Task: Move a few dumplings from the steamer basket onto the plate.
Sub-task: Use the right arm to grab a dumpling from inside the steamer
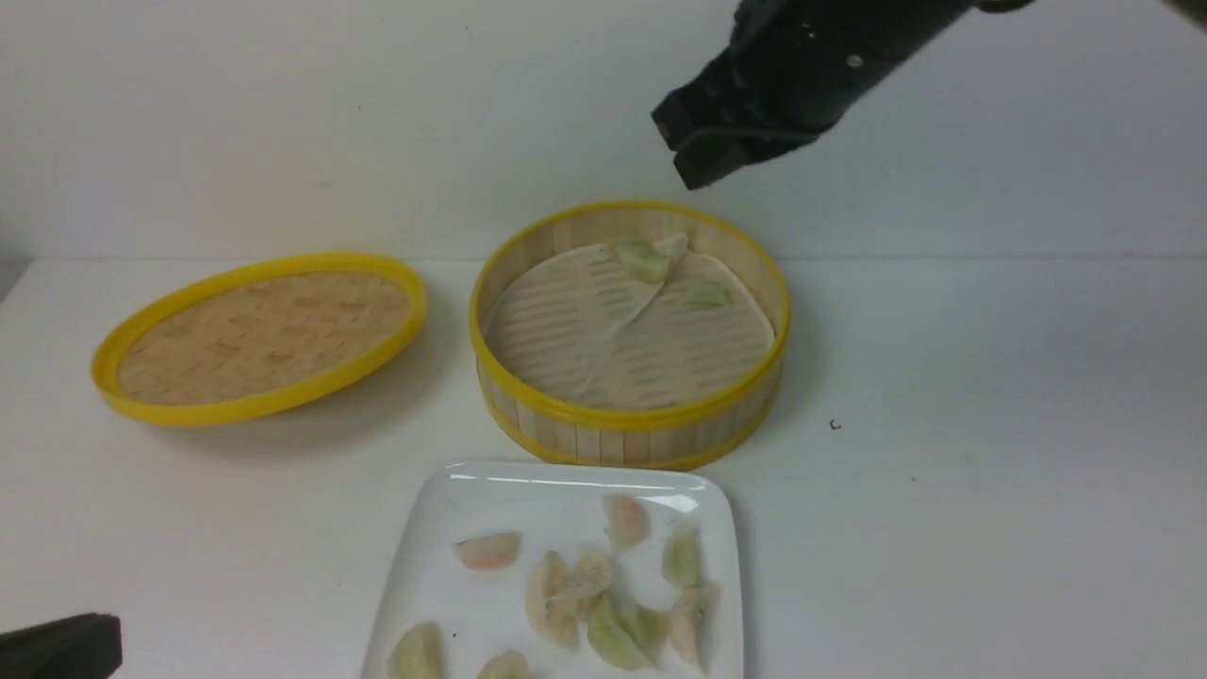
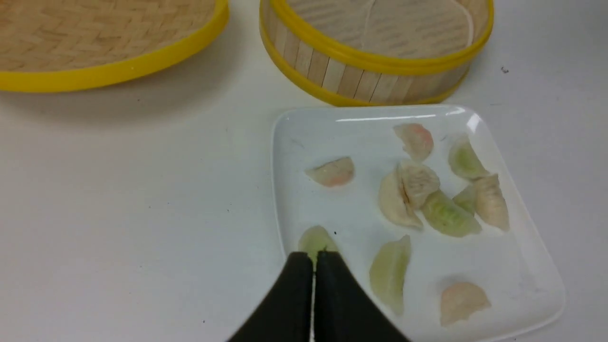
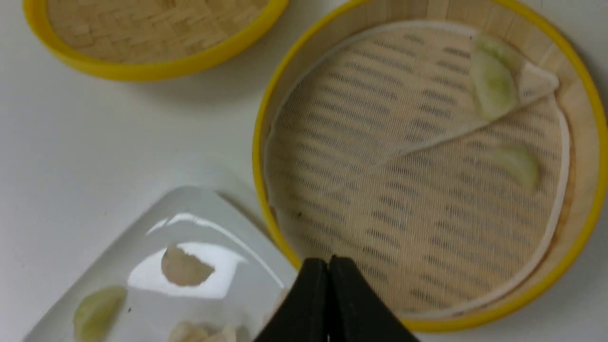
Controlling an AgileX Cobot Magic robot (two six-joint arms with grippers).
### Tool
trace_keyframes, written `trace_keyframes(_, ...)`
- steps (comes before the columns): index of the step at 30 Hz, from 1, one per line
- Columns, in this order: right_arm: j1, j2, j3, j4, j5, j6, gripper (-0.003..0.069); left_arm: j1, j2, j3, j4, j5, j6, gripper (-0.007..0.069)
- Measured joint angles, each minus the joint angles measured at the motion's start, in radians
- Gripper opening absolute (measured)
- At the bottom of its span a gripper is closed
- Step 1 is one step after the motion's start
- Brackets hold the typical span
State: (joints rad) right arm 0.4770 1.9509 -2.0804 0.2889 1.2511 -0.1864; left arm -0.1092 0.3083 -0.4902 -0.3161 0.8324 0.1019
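Note:
The steamer basket [image 1: 630, 429] stands at the table's middle, its slotted liner [image 1: 603, 339] partly folded over. One green dumpling [image 1: 644, 258] [image 3: 491, 85] lies on the fold at the far side. A second dumpling [image 1: 707, 294] [image 3: 517, 164] shows dimly, seemingly under the liner. In front of the basket, the white plate [image 1: 443, 575] [image 2: 332, 209] holds several dumplings [image 1: 566, 589] [image 2: 408, 194]. My right gripper [image 1: 693, 156] [image 3: 328, 261] hangs shut and empty, high above the basket's far rim. My left gripper [image 2: 313, 256] is shut and empty, over the bare table left of the plate.
The flat woven lid [image 1: 259, 335] [image 2: 95, 38] [image 3: 142, 28] with its yellow rim lies left of the basket. A small dark speck [image 1: 834, 425] marks the white table to the right. Part of my left arm [image 1: 61, 646] shows at the front left corner.

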Motion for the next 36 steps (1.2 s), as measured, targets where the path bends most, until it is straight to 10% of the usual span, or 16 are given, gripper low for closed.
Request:
trace_keyframes(13, -0.001, 0.361, -0.286, -0.178, 0.003, -0.05, 0.0013, 0.0, -0.172, 0.079, 0.007, -0.022, -0.01, -0.0006)
trace_keyframes(24, -0.082, 0.54, -0.319, -0.231, -0.022, -0.098, 0.0375, 0.0, -0.172, 0.079, 0.0, -0.034, -0.036, -0.0006)
trace_keyframes(36, -0.079, 0.596, -0.321, -0.232, -0.161, -0.19, 0.0444, 0.0, -0.172, 0.08, -0.001, -0.235, -0.019, -0.0006)
